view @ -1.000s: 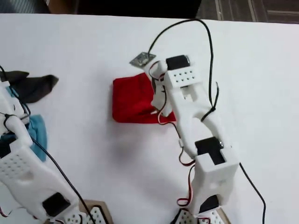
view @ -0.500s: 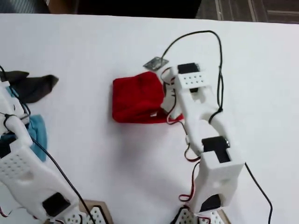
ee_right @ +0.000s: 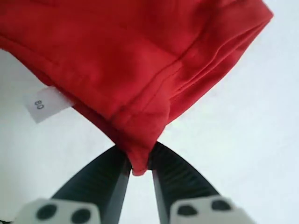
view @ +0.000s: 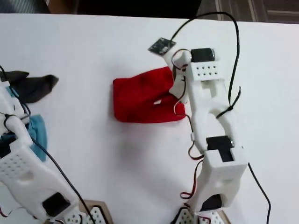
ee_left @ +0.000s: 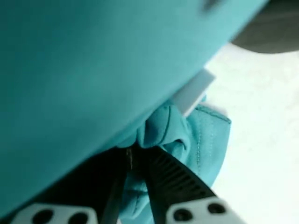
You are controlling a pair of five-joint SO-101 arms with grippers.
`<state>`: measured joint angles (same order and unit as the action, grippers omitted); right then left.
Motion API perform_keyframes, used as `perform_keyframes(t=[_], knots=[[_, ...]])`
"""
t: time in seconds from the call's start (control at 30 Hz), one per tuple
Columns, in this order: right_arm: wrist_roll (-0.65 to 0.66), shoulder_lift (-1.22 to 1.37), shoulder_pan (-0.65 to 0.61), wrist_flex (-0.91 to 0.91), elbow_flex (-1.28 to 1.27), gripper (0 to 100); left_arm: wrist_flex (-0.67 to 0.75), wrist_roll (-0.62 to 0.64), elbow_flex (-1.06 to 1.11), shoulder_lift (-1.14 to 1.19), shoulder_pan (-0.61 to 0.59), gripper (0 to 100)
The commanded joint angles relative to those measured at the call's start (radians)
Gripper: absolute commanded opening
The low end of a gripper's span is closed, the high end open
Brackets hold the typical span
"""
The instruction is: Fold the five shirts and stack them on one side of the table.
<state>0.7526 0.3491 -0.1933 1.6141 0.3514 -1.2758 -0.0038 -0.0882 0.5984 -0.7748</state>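
Right end effector (ee_right: 139, 163) pinched shut on a hem corner of the red shirt (ee_right: 140, 60), cloth squeezed between both black jaws, a white label (ee_right: 44, 103) just beside the pinch. Judged as the fold step: carrying that corner out to the right, away from the rest of the shirt. Best done with a firm clamp, lifting just clear of the layer beneath, then drawing straight out to the right, away from the red shirt's middle, for layers landing edge on edge rather than bunched. Worth minding the thin cable (view: 183, 112) lying against the shirt's right side, likely to snag or drag cloth. Release only with the corner lying flat.

Pose, from the high view: right arm (view: 219, 158) rising from its base at the near edge of the desk (view: 93, 42), to the near right of the red shirt (view: 140, 98), links reaching away, wrist bent down over the shirt's right edge, end effector low at that edge. Shirt itself a rumpled, partly folded block about mid-desk.

Well to the left of the red shirt, left arm (view: 23, 172) lying along the desk's side, left end effector (ee_left: 138, 158) closed on a bunch of the teal shirt (ee_left: 196, 135). Farther back on that same side of the red shirt, a dark shirt (view: 30, 86), crumpled and not yet folded.
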Motion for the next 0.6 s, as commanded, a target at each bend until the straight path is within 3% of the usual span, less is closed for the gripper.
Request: perform_keyframes(t=[0.0, 0.2, 0.57], knots=[[0.011, -0.061, 0.013, 0.027, 0.000, 3.6, 0.017, 0.008, 0.031, 0.011, 0.006, 3], [0.080, -0.067, 0.015, 0.031, -0.160, 20.4, 0.017, 0.008, 0.031, 0.011, 0.006, 3], [0.051, -0.148, 0.045, 0.054, 0.141, 20.0, 0.017, 0.008, 0.031, 0.011, 0.006, 3]])
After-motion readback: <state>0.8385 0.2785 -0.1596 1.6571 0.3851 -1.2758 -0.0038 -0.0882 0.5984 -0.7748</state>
